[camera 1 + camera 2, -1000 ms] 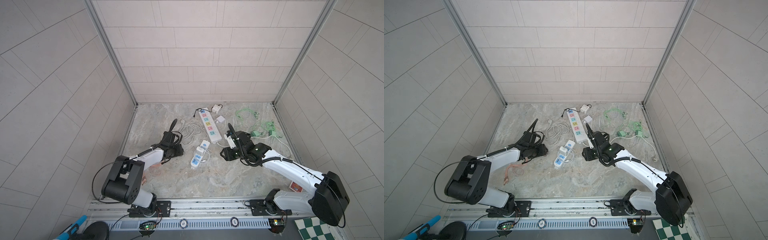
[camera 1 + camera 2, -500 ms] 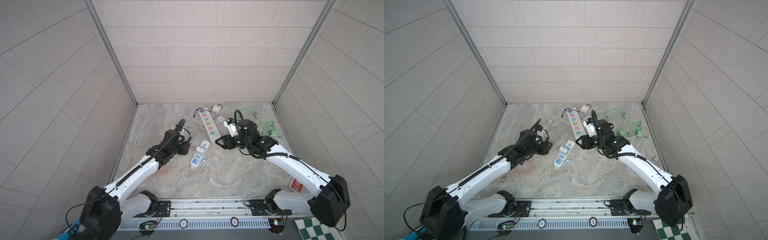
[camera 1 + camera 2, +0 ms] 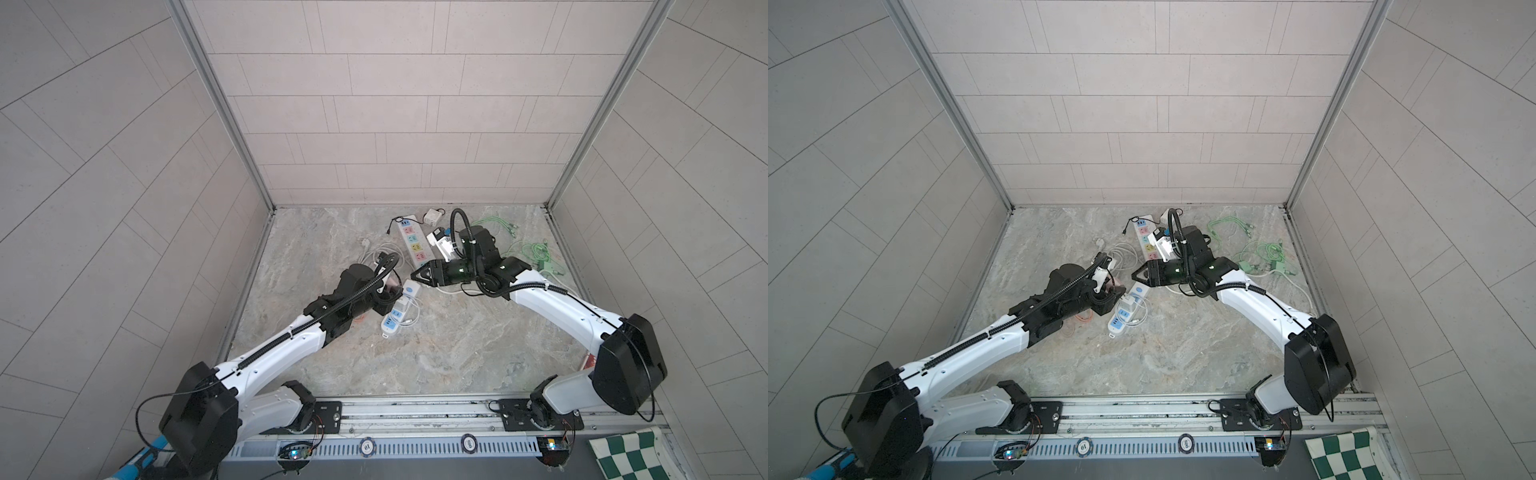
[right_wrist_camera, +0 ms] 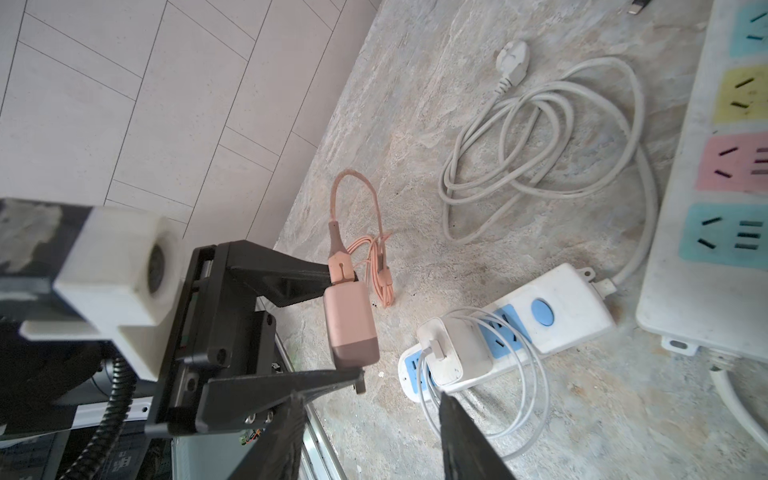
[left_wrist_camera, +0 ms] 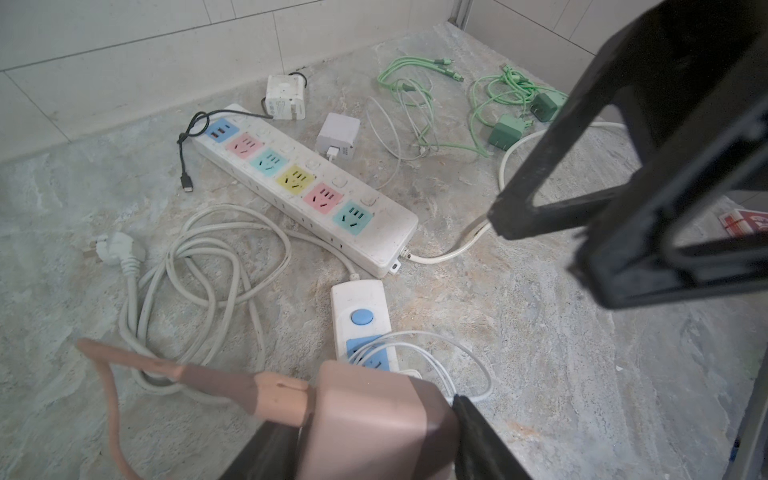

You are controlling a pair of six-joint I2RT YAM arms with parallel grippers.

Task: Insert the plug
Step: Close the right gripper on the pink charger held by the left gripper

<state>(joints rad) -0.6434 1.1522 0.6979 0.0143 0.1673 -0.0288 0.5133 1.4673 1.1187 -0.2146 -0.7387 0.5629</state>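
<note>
Two black end effectors meet over the middle of the grey marble-patterned desk [image 5: 540, 374]; the left end effector [image 4: 345, 332] is clamped on the task's thing, a pink block-shaped charger plug [image 5: 374, 415], which it holds clear of the desk just left of a short white power strip with blue sockets [image 5: 361, 307]; a pink cable [image 4: 374, 257] runs from the plug down to a small bundle on the desk, further left.

The right end effector [image 3: 415, 277] hangs just right of the short strip's far end, tips pointing left; its jaws stand partly apart with nothing between them.

The short strip carries a round blue button [image 4: 542, 311] at its far end and a white charger [image 4: 453, 349] plugged in nearer the robot, its thin white lead looped over the strip; beyond lies a long white power strip with pink, teal, yellow and blue sockets [image 5: 299, 183], and left of it a coiled white mains cable [image 5: 208, 257].

A white cube adapter [image 5: 284, 97] at the far edge bears small print, too small to read; green cables [image 5: 415, 83] lie tangled far right.

On the near rail one round token [image 3: 366, 447] reads "10"; its neighbour [image 3: 468, 443] seems to read "500".
</note>
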